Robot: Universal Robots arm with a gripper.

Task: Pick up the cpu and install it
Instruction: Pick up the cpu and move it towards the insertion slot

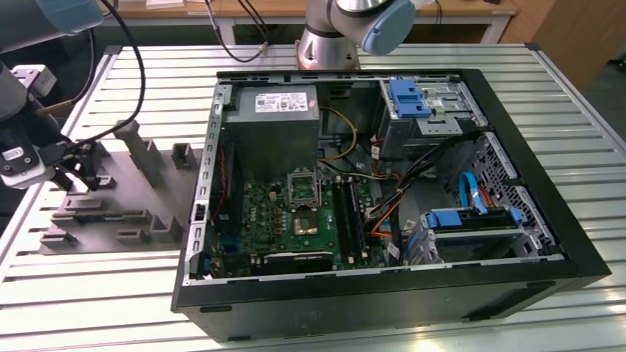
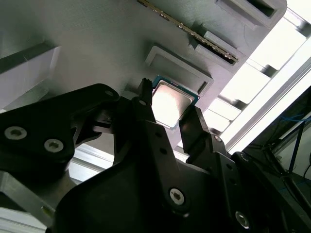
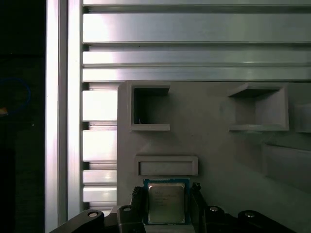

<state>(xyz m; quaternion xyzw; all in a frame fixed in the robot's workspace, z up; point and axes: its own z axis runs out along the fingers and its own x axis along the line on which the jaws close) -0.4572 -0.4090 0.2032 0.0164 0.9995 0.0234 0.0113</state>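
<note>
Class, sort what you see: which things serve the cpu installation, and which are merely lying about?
Job in hand: cpu, gripper, motherboard socket, grey holder tray.
Lying about: power supply, drive cage, blue cable.

The cpu [image 2: 170,101] is seen clasped at two edges between the black fingers [image 2: 148,115] of the hand [image 2: 169,105], against a grey moulded holder [image 2: 97,39].

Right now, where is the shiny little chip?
The cpu is held in the gripper at the grey tray, on the exterior view's left of the computer case.
</note>
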